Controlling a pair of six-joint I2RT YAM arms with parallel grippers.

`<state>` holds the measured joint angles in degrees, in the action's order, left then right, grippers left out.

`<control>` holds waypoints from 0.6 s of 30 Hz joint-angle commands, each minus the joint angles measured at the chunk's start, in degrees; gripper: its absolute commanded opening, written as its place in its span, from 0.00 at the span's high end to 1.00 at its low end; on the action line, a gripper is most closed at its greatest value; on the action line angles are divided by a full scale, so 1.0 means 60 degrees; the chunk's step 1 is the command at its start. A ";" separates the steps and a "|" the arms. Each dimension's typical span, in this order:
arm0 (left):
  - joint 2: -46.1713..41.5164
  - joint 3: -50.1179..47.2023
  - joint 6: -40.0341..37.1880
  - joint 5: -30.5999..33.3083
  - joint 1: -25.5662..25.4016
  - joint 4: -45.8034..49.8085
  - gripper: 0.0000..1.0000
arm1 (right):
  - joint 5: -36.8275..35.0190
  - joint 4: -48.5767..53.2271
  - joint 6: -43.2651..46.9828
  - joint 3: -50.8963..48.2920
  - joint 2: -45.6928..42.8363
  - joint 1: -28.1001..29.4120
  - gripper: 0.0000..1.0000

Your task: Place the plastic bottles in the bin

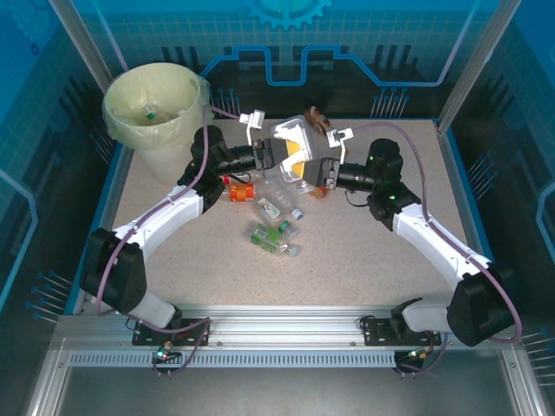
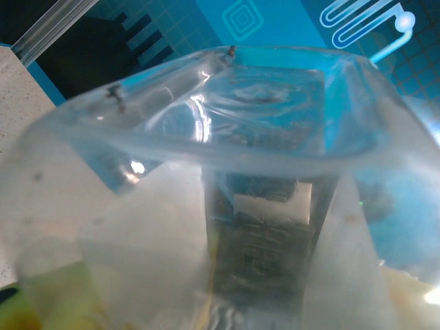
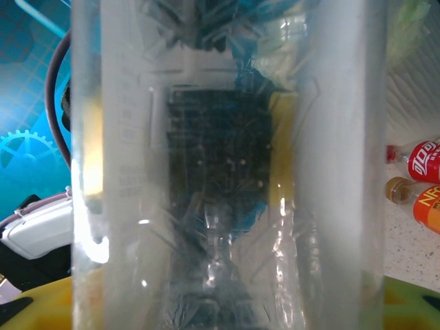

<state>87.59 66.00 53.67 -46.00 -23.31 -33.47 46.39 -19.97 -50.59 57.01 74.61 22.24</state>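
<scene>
Clear plastic tub [image 1: 293,147] hangs between the two arms, right of the one round cream bag-lined bin [image 1: 160,152]. The right gripper [image 1: 329,169] is clamped on one edge and the left gripper [image 1: 263,156] touches the other, though I cannot tell whether it grips. At least five small clear plastic bottles [image 1: 264,234] lie clustered below the tub, one brown bottle [image 1: 316,117] lies beyond it and one small greenish item [image 1: 152,113] sits inside the bin; open tabletop [image 1: 390,277] stretches far right of the bin.
</scene>
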 commanded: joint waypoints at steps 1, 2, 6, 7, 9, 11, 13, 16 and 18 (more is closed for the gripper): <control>0.0021 -0.0099 -0.0031 -0.0355 -0.0136 -0.0595 0.44 | 0.0103 -0.0240 -0.0001 0.0302 0.0135 0.0175 0.61; 0.0022 -0.0101 -0.0067 -0.0316 -0.0133 -0.0574 0.45 | 0.0080 -0.0171 0.0041 0.0308 0.0134 0.0173 0.58; -0.0038 -0.0131 -0.0287 -0.0004 -0.0137 -0.0284 0.47 | -0.0163 0.0263 0.0272 0.0311 0.0050 0.0175 0.44; -0.0052 -0.0131 -0.0361 0.0069 -0.0129 -0.0194 0.48 | -0.0200 0.0369 0.0340 0.0287 0.0022 0.0173 0.42; -0.0062 -0.0138 -0.0411 0.0144 -0.0129 -0.0112 0.49 | -0.0278 0.0533 0.0418 0.0300 -0.0018 0.0175 0.38; -0.0052 -0.0138 -0.0432 0.0210 -0.0128 -0.0093 0.50 | -0.0320 0.0677 0.0535 0.0316 -0.0051 0.0161 0.36; -0.0070 -0.0137 -0.0501 0.0338 -0.0127 0.0055 0.50 | -0.0397 0.0701 0.0595 0.0323 -0.0079 0.0146 0.33; -0.0201 -0.0103 -0.0896 0.0742 -0.0121 0.0676 0.51 | -0.0653 0.1175 0.0784 0.0284 -0.0173 0.0101 0.27; -0.0388 -0.0052 -0.1403 0.1262 -0.0129 0.1505 0.53 | -0.0990 0.1580 0.1075 0.0283 -0.0322 0.0058 0.22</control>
<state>87.57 65.71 50.09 -42.63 -23.77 -29.76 43.13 -14.09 -47.27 57.49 74.54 22.46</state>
